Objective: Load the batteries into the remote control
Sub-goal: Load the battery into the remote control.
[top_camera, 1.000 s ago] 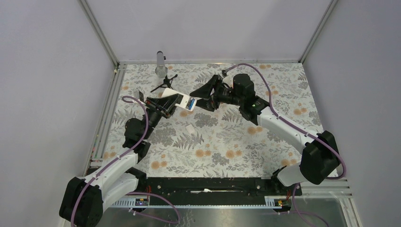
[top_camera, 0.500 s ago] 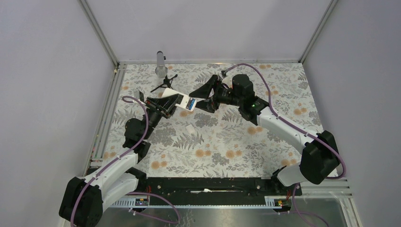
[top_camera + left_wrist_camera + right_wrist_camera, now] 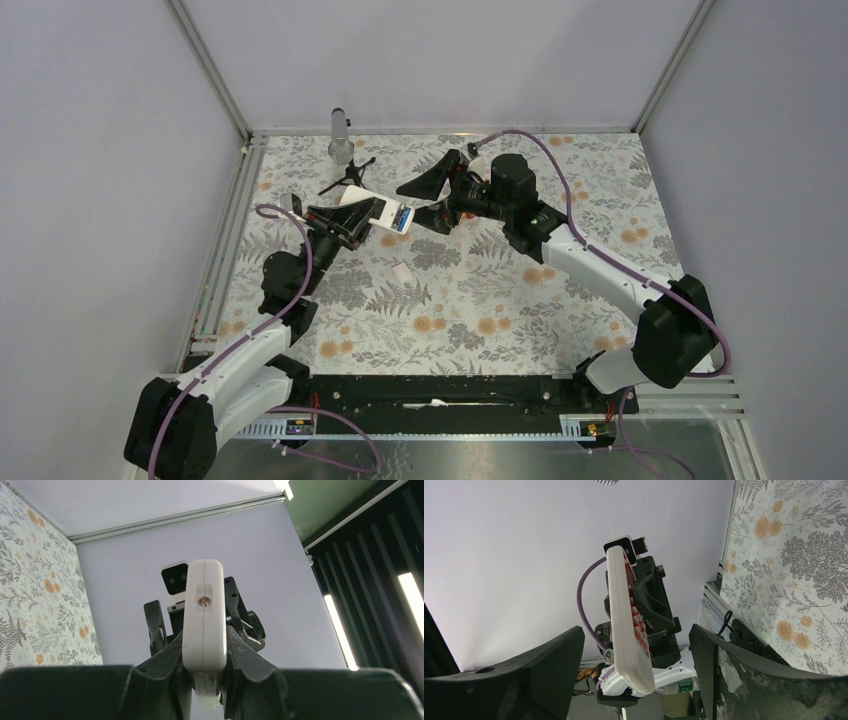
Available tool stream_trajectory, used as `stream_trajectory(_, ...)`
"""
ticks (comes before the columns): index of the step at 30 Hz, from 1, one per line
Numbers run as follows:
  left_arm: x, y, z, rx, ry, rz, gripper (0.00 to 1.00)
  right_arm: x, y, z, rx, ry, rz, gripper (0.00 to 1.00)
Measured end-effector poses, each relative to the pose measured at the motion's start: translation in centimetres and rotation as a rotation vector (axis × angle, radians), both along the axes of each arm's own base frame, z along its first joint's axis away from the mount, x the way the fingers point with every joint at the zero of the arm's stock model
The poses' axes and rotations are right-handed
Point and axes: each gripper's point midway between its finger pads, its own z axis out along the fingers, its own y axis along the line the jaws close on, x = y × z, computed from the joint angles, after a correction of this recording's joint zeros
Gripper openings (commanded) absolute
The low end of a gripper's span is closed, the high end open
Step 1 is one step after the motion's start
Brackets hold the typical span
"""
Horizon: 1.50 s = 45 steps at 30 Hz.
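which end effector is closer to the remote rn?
Left. The left end effector is clamped on the remote control. The right end effector is open at the remote's free end, its fingers spread either side with gaps, not touching.

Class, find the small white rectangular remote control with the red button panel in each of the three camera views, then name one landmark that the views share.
Top external: the small white rectangular remote control sits upper centre-left, clamped in the left gripper.
Left wrist: centre of the picture, seen end-on between that gripper's dark fingers.
Right wrist: centre, seen edge-on, red buttons facing right.
Shared landmark: the floral-patterned table cover.
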Motion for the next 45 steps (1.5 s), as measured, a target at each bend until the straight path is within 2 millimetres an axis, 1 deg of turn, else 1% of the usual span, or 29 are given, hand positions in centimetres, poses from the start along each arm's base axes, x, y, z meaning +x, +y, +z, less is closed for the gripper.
stream_trajectory(4, 0.1, 0.1, 0.0, -0.001, 0.001, 0.004, 0.0, 0.0, 0.1, 0.4, 0.018, -0.023, 0.003, 0.73)
stream_trajectory(9, 0.1, 0.1, 0.0, -0.002, 0.001, 0.005, 0.0, -0.3, -0.1, 0.3, 0.038, -0.045, 0.006, 0.69)
stream_trajectory(12, 0.1, 0.1, 0.0, -0.002, 0.001, 0.005, 0.0, -0.4, 0.0, 0.6, 0.045, -0.057, 0.016, 0.64)
stream_trajectory(16, 0.1, 0.0, -0.1, -0.001, 0.003, 0.005, 0.0, -0.7, 0.0, 1.0, 0.058, -0.079, 0.031, 0.64)
stream_trajectory(20, 0.1, 0.1, 0.0, -0.001, 0.003, 0.005, 0.0, -0.8, 0.0, 0.8, 0.058, -0.09, 0.039, 0.63)
stream_trajectory(22, 0.1, 0.1, 0.0, -0.003, 0.004, 0.005, 0.0, -1.0, 0.0, 0.6, 0.055, -0.092, 0.047, 0.61)
stream_trajectory(25, 0.1, 0.1, 0.0, -0.006, 0.006, 0.004, 0.0, -1.1, 0.0, 0.2, 0.049, -0.093, 0.054, 0.54)
stream_trajectory(32, 0.2, 0.0, -0.2, -0.005, 0.012, 0.002, 0.0, -1.2, 0.0, 0.2, 0.052, -0.097, 0.06, 0.54)
stream_trajectory(36, 0.3, 0.0, -0.2, -0.009, 0.013, 0.001, 0.0, -1.3, 0.0, 0.2, 0.052, -0.097, 0.061, 0.5)
stream_trajectory(40, 0.5, -0.2, -0.6, -0.006, 0.026, 0.0, 0.0, -1.4, 0.0, 0.0, 0.055, -0.1, 0.065, 0.47)
stream_trajectory(45, 0.7, -0.3, -0.8, -0.005, 0.029, 0.0, 0.0, -1.9, 0.2, -0.4, 0.059, -0.099, 0.08, 0.45)
